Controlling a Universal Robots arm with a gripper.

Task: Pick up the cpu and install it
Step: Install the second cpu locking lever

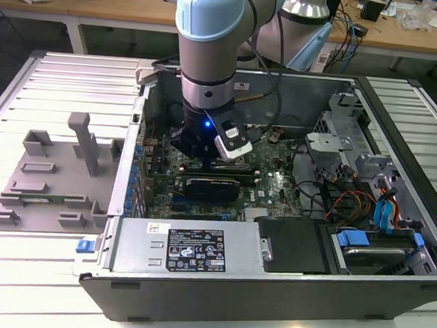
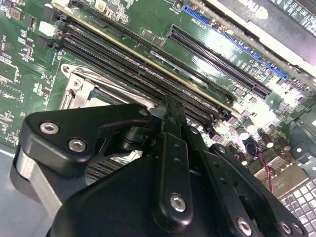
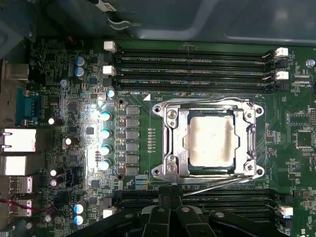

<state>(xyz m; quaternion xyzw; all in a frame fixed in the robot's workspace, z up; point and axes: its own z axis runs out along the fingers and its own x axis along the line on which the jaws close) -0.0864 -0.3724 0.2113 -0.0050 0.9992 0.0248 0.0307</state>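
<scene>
The cpu (image 3: 211, 143), a flat square chip with a silvery top plate, lies inside the metal socket frame (image 3: 168, 148) on the green motherboard (image 3: 133, 79) in the first wrist view. My gripper (image 3: 171, 201) hovers just beside the socket, over the memory slots along one side of it, with its black fingers (image 3: 159, 213) close together and nothing between them. In the exterior view the gripper (image 1: 204, 159) hangs low inside the open computer case (image 1: 270, 288), above the board. The second wrist view has the gripper (image 2: 169, 106) next to a corner of the socket frame (image 2: 79, 89).
Long memory slots (image 3: 192, 66) run on both sides of the socket. A grey plastic tray (image 1: 53, 175) lies on the table at the exterior view's left. The case holds a power supply (image 1: 190, 248) at its near side, and a drive cage (image 1: 348, 135) and loose cables (image 1: 343, 199) at the exterior view's right.
</scene>
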